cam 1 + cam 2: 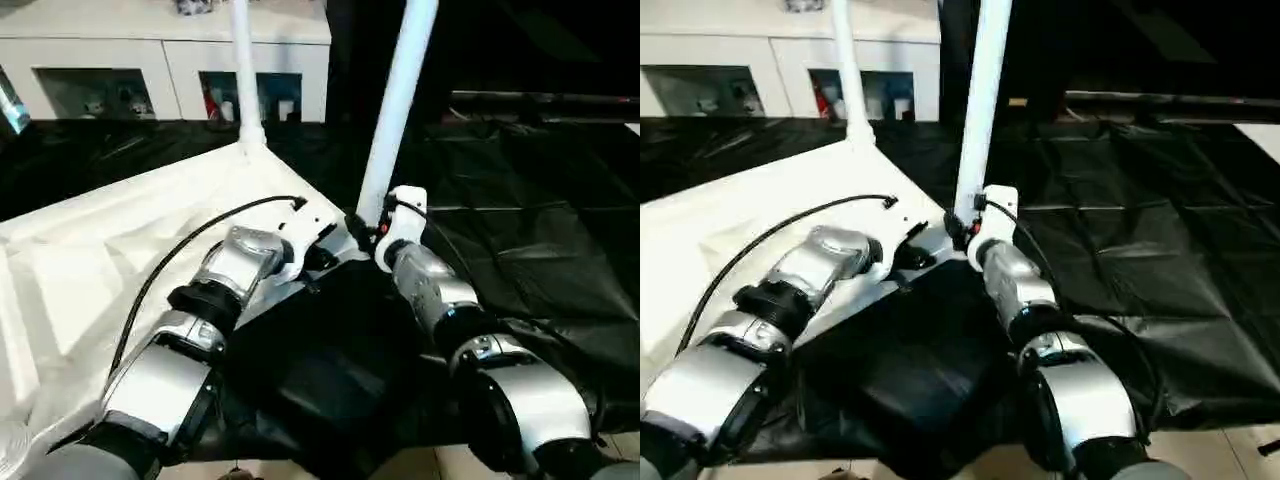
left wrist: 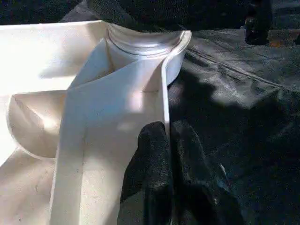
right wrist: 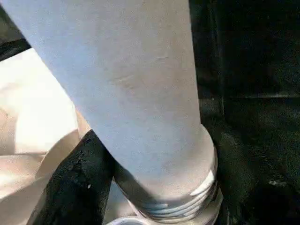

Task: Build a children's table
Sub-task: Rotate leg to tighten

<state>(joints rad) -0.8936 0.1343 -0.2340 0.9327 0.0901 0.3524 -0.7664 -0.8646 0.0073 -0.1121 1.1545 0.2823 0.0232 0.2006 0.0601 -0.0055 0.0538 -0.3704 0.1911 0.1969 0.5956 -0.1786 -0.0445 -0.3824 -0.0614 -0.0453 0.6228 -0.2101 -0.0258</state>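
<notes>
- The white tabletop [image 1: 120,250] of a children's table lies upside down, ribbed underside facing up, on a work surface draped in black sheeting [image 1: 530,250].
- Two white tube legs stand up from its sockets: a far leg [image 1: 242,70] at the far corner, and a near leg [image 1: 397,110] at the corner closest to the robot's arms, leaning slightly.
- The right claw [image 1: 365,232] sits at the foot of the near leg, its black fingers [image 3: 77,187] spread to either side of the tube; from the wrist camera one finger lies against the leg just above the threaded end.
- That threaded end [image 3: 180,208] sits at the mouth of the round corner socket [image 2: 143,44], with several threads exposed above the rim.
- The left claw [image 2: 169,140] is pinched down on the tabletop's raised rim [image 2: 165,93], one black finger on each side of the thin white wall, just beside the same corner socket.
- A black cable [image 1: 200,235] arcs over the left forearm [image 1: 235,265] and across the white plastic.
- Behind the surface stands a white cabinet [image 1: 160,60] with glass doors and small objects on its shelves, too small to make out.
</notes>
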